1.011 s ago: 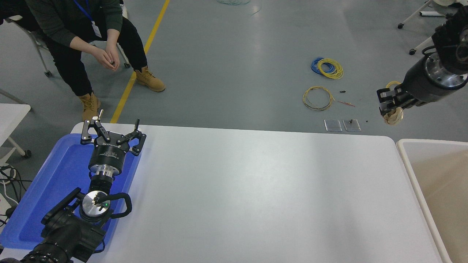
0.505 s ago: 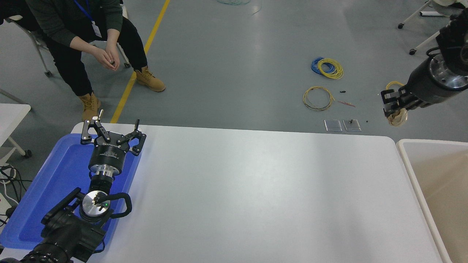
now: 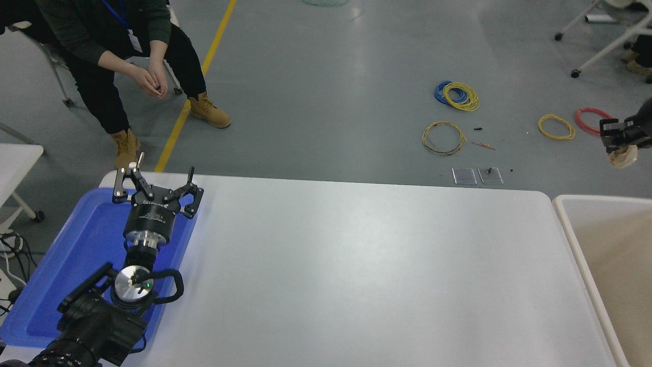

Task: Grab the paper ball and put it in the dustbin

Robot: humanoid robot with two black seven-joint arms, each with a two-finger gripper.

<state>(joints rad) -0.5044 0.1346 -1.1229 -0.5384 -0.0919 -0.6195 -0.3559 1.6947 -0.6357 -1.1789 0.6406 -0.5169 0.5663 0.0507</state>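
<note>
My right gripper [image 3: 617,145] comes in at the right edge, high above the floor past the table's far right corner. It is shut on the tan paper ball [image 3: 623,156], which hangs below its fingers. The dustbin [image 3: 568,216], with a white rounded rim and beige inside, stands against the table's right end, below and a little nearer than the ball. My left gripper [image 3: 155,179] is parked open over the far end of the blue tray at the lower left.
A shallow blue tray [image 3: 66,255] lies on the white table [image 3: 356,270] at the left. A person [image 3: 117,51] sits at the far left. Wire coils [image 3: 456,96] and two clear plates [image 3: 476,175] lie on the floor beyond.
My right gripper has moved right with the paper ball, from left of the dustbin's far corner to above its far end, and most of the arm has left the picture. The left arm is still.
</note>
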